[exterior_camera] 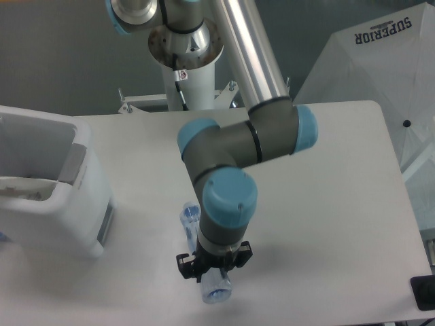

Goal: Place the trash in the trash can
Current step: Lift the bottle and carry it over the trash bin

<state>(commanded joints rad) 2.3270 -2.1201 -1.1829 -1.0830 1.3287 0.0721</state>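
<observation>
The tool [215, 266] grips the clear bottle [204, 255] above the table [326, 204], right of the white bin [54, 197].

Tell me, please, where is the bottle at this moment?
The bottle is low in the camera view, near the table's front edge, right of the trash can, at the gripper, which hides its middle.

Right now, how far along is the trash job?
Done: something whitish already lies inside the trash can, likely the bag. In hand: the hand sits over the bottle, which looks gripped; the wrist hides the fingers. Left: carry the bottle left and drop it in the can.
</observation>
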